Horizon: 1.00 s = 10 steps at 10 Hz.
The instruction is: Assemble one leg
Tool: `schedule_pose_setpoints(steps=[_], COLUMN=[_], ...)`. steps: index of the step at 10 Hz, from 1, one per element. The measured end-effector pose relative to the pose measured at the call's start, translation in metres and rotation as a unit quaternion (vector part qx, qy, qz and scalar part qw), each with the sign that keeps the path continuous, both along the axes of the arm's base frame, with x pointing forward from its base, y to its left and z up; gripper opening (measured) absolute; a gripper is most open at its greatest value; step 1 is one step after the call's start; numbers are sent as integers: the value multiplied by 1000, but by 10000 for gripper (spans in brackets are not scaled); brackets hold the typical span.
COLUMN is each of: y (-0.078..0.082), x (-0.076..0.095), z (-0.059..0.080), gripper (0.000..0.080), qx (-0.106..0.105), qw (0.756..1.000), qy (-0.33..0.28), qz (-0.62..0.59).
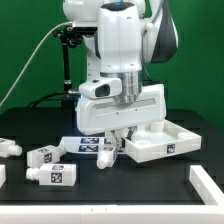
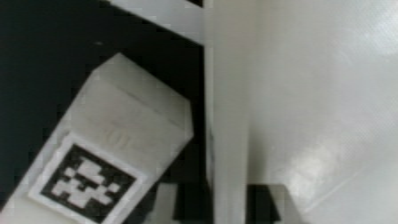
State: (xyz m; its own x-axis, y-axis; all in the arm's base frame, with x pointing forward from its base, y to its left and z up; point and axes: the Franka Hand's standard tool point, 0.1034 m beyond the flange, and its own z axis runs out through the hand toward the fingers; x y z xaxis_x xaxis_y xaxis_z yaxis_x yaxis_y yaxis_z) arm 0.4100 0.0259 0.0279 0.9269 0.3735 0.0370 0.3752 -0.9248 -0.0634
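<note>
The white Franka arm (image 1: pixel 125 50) reaches down over the black table (image 1: pixel 130 205). The large white square plastic tray (image 1: pixel 165 150) (image 2: pixel 311 110) with its raised rim lies at the exterior view's right. The gripper (image 1: pixel 117 138) (image 2: pixel 217 205) has its jaws nearly shut, one finger on each side of the tray's rim, clamping it. The leg (image 1: pixel 105 156) (image 2: pixel 98 160), a stubby white plastic peg with a black-and-white tag, lies on the table just outside that rim. Three similar pegs (image 1: pixel 42 156) lie toward the exterior view's left.
</note>
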Motion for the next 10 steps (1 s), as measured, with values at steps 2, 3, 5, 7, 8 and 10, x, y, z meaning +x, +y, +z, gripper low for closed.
schedule_pose_setpoints(steps=[2, 3, 5, 7, 8, 10], y=[-13, -22, -37, -35, -35, -42], x=[12, 17, 39, 36, 36, 50], z=[32, 44, 57, 54, 54, 51], gripper=[54, 54, 54, 54, 54, 54], qx=[7, 12, 14, 14, 14, 8], qw=[994, 986, 988, 988, 988, 977], qy=[37, 75, 52, 56, 56, 91], qz=[-100, -152, -146, -145, -144, -191])
